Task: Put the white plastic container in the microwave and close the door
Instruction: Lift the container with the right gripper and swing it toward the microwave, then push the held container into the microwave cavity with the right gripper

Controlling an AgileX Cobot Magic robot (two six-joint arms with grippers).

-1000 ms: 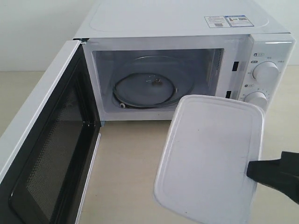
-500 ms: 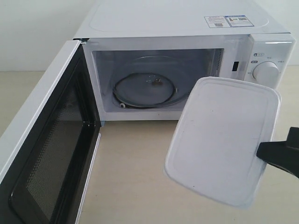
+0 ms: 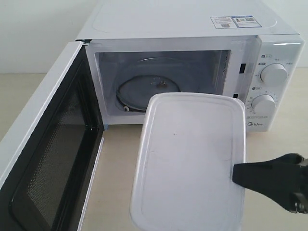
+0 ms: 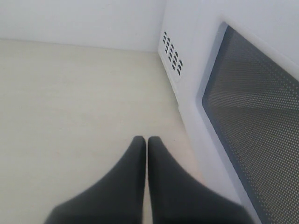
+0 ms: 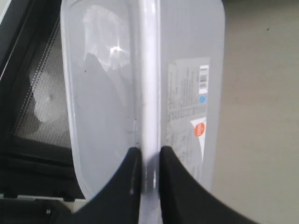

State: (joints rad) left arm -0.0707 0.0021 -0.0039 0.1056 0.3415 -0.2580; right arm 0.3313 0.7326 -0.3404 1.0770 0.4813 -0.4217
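The white plastic container (image 3: 190, 161) hangs in the air in front of the microwave (image 3: 192, 29), its lid facing the exterior camera. My right gripper (image 3: 238, 174) is shut on the container's rim at its right edge. In the right wrist view the black fingers (image 5: 128, 177) pinch the rim of the container (image 5: 107, 93), whose label (image 5: 189, 112) shows. The door (image 3: 48, 159) stands wide open at the left, mesh inner face showing. The glass turntable (image 3: 144, 91) lies inside the cavity. My left gripper (image 4: 146, 141) is shut on nothing, beside the door's outer face (image 4: 252, 116).
Two round dials (image 3: 273, 74) sit on the microwave's right panel. A sticker (image 3: 236, 21) lies on its top. The beige tabletop (image 3: 120, 173) stretches in front of the cavity. Vent holes (image 4: 172, 53) show on the microwave's side in the left wrist view.
The right gripper has swung the container left and higher, from in front of the dials to in front of the cavity opening. The door has not moved.
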